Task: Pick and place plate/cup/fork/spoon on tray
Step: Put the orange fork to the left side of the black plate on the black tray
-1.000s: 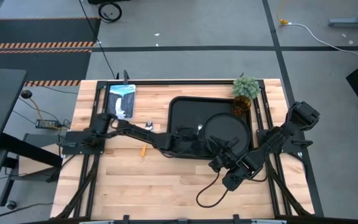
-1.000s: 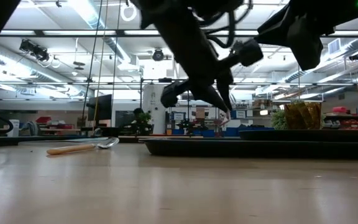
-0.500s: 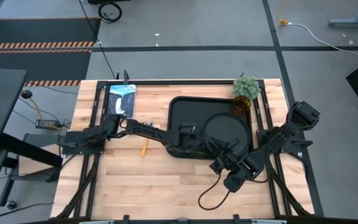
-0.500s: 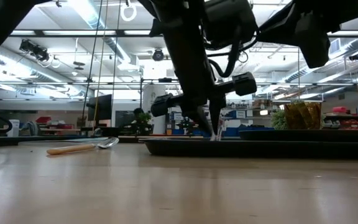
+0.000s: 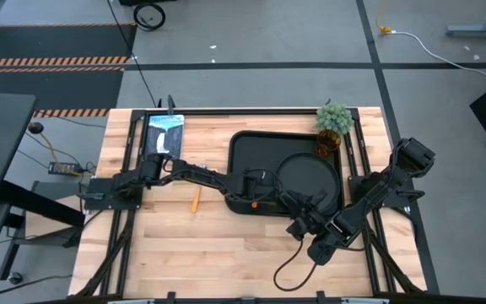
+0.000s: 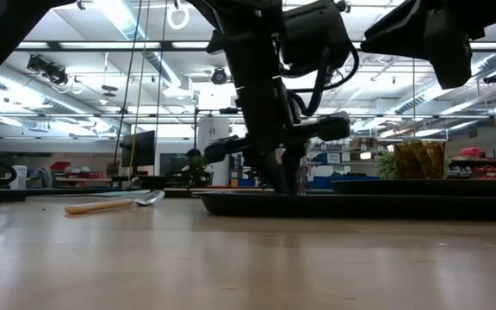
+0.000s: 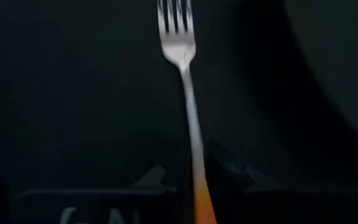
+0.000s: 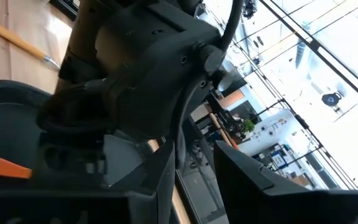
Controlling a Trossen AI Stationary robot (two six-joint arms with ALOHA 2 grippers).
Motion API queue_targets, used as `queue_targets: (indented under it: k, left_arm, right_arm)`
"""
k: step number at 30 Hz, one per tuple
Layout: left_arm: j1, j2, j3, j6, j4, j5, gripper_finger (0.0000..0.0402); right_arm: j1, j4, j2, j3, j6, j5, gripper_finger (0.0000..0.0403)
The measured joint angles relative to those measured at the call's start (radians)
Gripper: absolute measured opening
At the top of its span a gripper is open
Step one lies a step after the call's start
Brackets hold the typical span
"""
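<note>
A pale wooden surface (image 5: 201,245) with plank seams fills the middle of the high view, with black frame rails along its sides. At its far right corner stands a small green potted plant (image 5: 334,118). Near the far left corner lies a blue-and-white printed packet (image 5: 165,135) (its print is too small to read). A black cable (image 5: 289,268) loops over the near part of the surface. Beyond lies grey floor, with orange-and-black hazard striping (image 5: 53,61) at the left and a white cable (image 5: 433,46) at the far right.

Fork (image 7: 191,124) handle end cut off by the left wrist view's edge, left pincer (image 5: 258,187) fingers' gap obscured.
</note>
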Motion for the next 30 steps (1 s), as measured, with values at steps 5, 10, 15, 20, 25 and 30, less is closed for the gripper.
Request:
queue_targets:
  k: [5,10,15,20,25,30]
  left_arm:
    - [-0.004,0.000,0.000,0.087,-0.037,-0.004,0.0048]
    - [-0.003,0.000,0.000,0.076,-0.026,-0.032,0.0044]
    - [-0.001,0.000,0.000,0.088,0.046,-0.084,0.0068]
    - [0.008,0.000,0.000,0.116,0.084,-0.082,0.0120]
    - [0.031,0.032,0.000,0.089,0.075,-0.018,0.0141]
    - [0.040,0.048,0.002,0.065,0.079,0.004,0.0127]
  right_arm:
    - [0.000,0.000,0.000,0.000,0.004,0.000,0.0119]
    - [0.000,0.000,0.000,0.000,0.005,-0.008,0.0119]
    - [0.000,0.000,0.000,0.000,0.006,-0.009,0.0119]
    - [0.000,0.000,0.000,0.000,0.007,-0.015,0.0119]
    - [0.000,0.000,0.000,0.000,0.021,-0.039,0.0119]
    - [0.000,0.000,0.000,0.000,0.027,-0.054,0.0119]
